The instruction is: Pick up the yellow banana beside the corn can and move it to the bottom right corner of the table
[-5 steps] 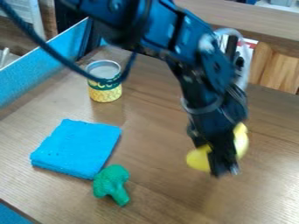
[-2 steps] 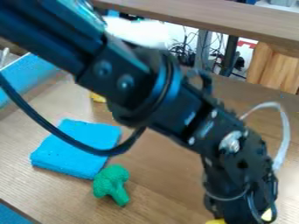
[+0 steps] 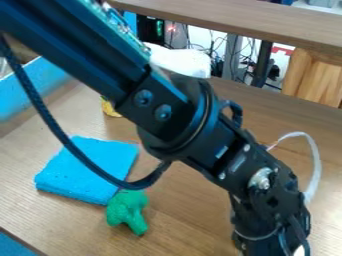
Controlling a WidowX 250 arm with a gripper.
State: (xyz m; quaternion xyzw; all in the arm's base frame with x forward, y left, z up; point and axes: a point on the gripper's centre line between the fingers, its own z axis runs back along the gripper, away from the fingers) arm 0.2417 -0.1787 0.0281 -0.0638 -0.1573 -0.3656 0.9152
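Fabric-like blue panelling [image 3: 40,82] borders the wooden table [image 3: 180,205] at the far left, its face slightly fuzzy. To the right lies a folded blue cloth [image 3: 83,167], a thick, soft square with rounded folds and a nubby surface. Beyond it, a yellow thing [image 3: 109,109] is mostly hidden behind the arm. A thick black cable [image 3: 63,135] with a ribbed sheath hangs in a loop from the arm, crossing the view of the cloth. Just beside the cloth's near right corner lies the green toy broccoli [image 3: 127,207], with a bumpy, rounded head and a smooth, stubby stalk. Behind the arm is a crumpled white item [image 3: 184,61], smooth and soft-looking, below a long wooden ledge [image 3: 234,25] with a straight edge.

Right of the broccoli, the black gripper [image 3: 270,244] is at the bottom edge, right of centre, below hard, angular joints with round metal bolts. Whether its claw is apart, together or clamped on something cannot be told. A small pale patch [image 3: 299,250] shows against it, too little to identify. A smooth whitish tube [image 3: 316,160] arches beside the wrist. Farther back stands pale, strongly grained wood [image 3: 315,77].
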